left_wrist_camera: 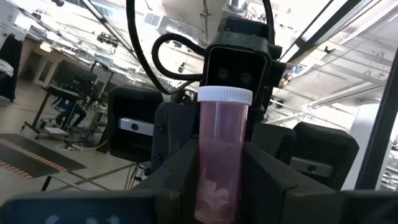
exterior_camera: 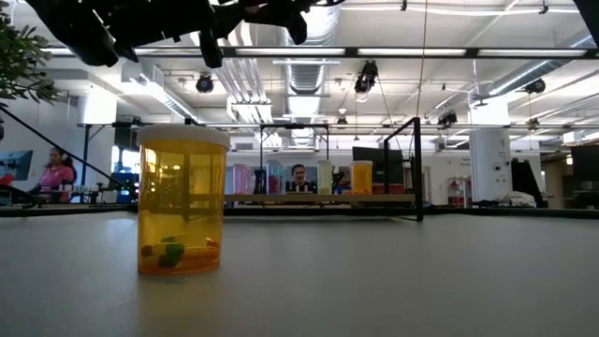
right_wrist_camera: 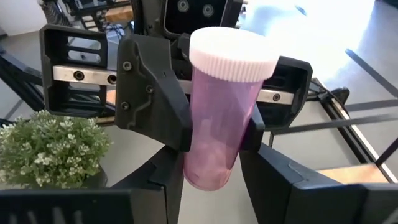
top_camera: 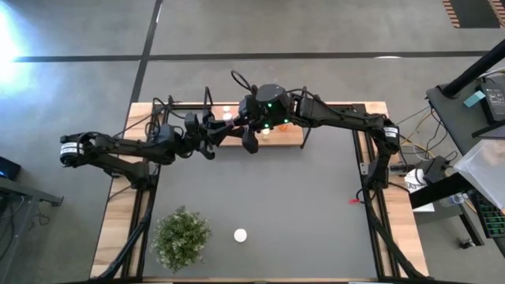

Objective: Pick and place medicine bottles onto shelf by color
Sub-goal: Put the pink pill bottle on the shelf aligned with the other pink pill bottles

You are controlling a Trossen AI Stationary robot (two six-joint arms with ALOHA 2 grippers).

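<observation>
- Between the two pincers, above the table point(top_camera: 260, 205): pink bottle point(right_wrist_camera: 224, 106), white cap, upright.
- Left pincer point(left_wrist_camera: 217, 186): clenched on the pink bottle at mid-body.
- Right pincer point(right_wrist_camera: 211, 180): facing the left pincer, flanking the bottle's base; grasp cannot be told.
- Just beyond both pincers: shelf point(top_camera: 284, 136), with a row of bottles point(exterior_camera: 361, 176) standing on it.
- Well apart from the pincers, on the table's near side: orange bottle point(exterior_camera: 180, 201), upright, beside the potted plant point(top_camera: 181, 237).

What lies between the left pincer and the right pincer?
A pink bottle with a white cap; both wrist views show it there.
</observation>
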